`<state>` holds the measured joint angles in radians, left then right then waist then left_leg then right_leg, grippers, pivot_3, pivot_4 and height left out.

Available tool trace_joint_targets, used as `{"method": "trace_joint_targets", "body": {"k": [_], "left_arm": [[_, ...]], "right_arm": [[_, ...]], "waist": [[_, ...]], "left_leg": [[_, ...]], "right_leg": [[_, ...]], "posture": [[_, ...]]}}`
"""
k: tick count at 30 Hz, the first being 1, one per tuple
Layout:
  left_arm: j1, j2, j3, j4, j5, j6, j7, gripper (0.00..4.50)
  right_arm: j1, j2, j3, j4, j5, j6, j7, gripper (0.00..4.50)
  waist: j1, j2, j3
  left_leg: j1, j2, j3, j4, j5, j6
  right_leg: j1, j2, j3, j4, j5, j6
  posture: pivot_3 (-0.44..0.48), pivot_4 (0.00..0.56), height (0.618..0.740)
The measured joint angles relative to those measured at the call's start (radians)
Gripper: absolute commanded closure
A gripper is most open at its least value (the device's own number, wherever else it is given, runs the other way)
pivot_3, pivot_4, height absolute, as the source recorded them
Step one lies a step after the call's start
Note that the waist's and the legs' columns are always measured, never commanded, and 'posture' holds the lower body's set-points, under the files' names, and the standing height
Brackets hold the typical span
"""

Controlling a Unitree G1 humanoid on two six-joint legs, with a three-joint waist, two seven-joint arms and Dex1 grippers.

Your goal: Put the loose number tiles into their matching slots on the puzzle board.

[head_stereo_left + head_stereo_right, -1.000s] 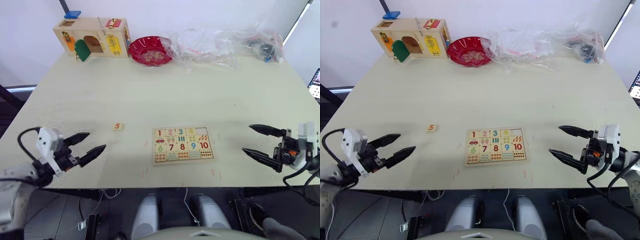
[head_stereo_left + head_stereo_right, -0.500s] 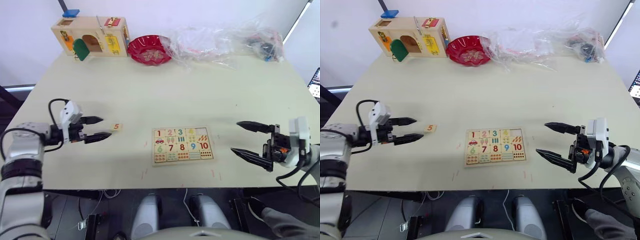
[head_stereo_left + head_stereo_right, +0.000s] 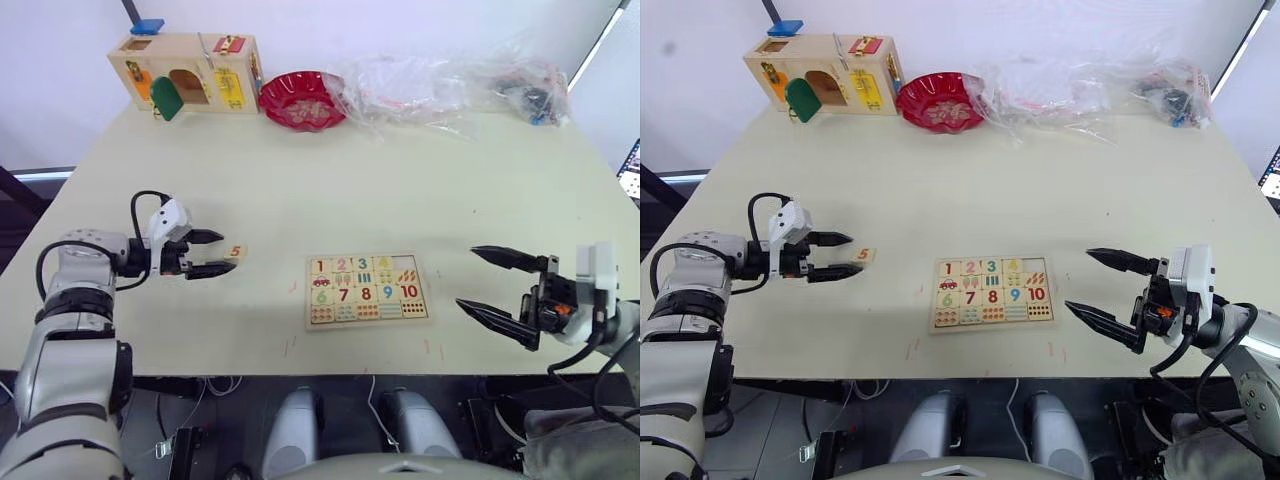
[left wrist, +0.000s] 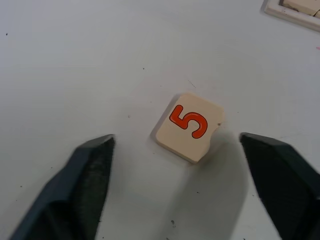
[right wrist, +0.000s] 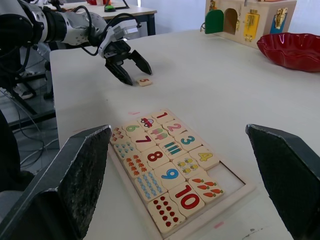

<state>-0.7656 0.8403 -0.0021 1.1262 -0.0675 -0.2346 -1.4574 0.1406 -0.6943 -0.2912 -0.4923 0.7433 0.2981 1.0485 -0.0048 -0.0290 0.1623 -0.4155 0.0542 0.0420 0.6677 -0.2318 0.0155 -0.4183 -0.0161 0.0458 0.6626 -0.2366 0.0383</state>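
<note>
— How far along are you?

— My left claw (image 3: 222, 254) is spread wide around the loose 5 tile (image 4: 190, 127), not touching. On the puzzle board (image 3: 366, 291), 1 to 4 look seated; one slot (image 5: 229, 173) is empty. My right claw (image 3: 494, 286) hangs spread, grasping nothing.

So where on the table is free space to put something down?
Bare: the wide middle between the puzzle board and red bowl, and right of the board. Crowded: the far edge, with latch box and plastic bags.
</note>
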Motion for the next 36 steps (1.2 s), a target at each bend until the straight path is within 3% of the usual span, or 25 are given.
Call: {"method": "trace_joint_targets", "body": {"k": [7, 10, 14, 17, 31, 34, 36], "left_arm": [[-0.017, 0.000, -0.007, 0.033, 0.031, -0.078, -0.010, 0.75], [-0.018, -0.003, -0.008, 0.041, 0.037, -0.104, -0.022, 1.80], [-0.024, -0.005, -0.008, 0.047, 0.046, -0.116, -0.022, 1.80], [-0.036, -0.007, -0.008, 0.056, 0.055, -0.117, -0.023, 3.00], [-0.042, -0.010, -0.006, 0.061, 0.069, -0.150, -0.041, 3.00], [-0.002, -0.010, -0.006, -0.017, 0.050, -0.143, -0.094, 3.00], [0.076, -0.002, -0.006, -0.167, 0.021, -0.104, -0.117, 3.00]], "right_arm": [[0.000, 0.005, 0.000, 0.000, 0.000, -0.004, -0.009, 0.00], [0.000, 0.009, 0.000, 0.000, -0.003, -0.008, -0.010, 0.00], [0.000, 0.013, 0.000, 0.000, -0.007, -0.016, -0.011, 0.00], [0.001, 0.013, 0.000, 0.000, -0.008, -0.019, -0.010, 0.00], [0.038, 0.013, -0.001, -0.001, -0.010, -0.023, -0.009, 0.00], [0.047, 0.012, -0.004, -0.008, -0.010, -0.025, -0.010, 0.00], [0.054, 0.012, -0.007, -0.012, -0.010, -0.028, -0.011, 0.00]], "waist": [[0.000, 0.000, 0.000], [0.000, 0.000, 0.000], [0.000, 0.000, 0.000], [0.000, 0.000, 0.000], [0.000, 0.000, 0.000], [-0.002, 0.000, 0.000], [-0.004, 0.000, 0.000]], "left_leg": [[0.000, 0.000, 0.000, 0.000, 0.000, 0.000], [0.000, 0.000, 0.000, 0.000, 0.000, 0.000], [0.000, 0.000, 0.000, 0.000, 0.000, 0.000], [0.000, 0.000, 0.000, 0.000, 0.000, 0.000], [0.000, 0.000, 0.000, 0.000, 0.000, 0.000], [0.000, 0.000, 0.000, 0.000, 0.000, 0.000], [0.000, 0.001, 0.000, 0.000, 0.000, 0.000]], "right_leg": [[0.000, 0.000, 0.000, 0.000, 0.000, 0.000], [0.000, 0.000, 0.000, 0.000, 0.000, 0.000], [0.000, 0.000, 0.000, 0.000, 0.000, 0.000], [0.000, 0.000, 0.000, 0.000, 0.000, 0.000], [0.001, 0.000, 0.000, 0.000, 0.000, 0.000], [0.000, 0.000, 0.000, 0.000, 0.001, -0.001], [0.000, 0.000, 0.000, 0.000, 0.001, -0.001]], "posture": [[0.000, 0.150, 0.740], [0.000, 0.150, 0.740], [0.000, 0.150, 0.740], [0.000, 0.150, 0.740], [0.000, 0.150, 0.740], [0.000, 0.150, 0.740], [0.000, 0.150, 0.740]]}}
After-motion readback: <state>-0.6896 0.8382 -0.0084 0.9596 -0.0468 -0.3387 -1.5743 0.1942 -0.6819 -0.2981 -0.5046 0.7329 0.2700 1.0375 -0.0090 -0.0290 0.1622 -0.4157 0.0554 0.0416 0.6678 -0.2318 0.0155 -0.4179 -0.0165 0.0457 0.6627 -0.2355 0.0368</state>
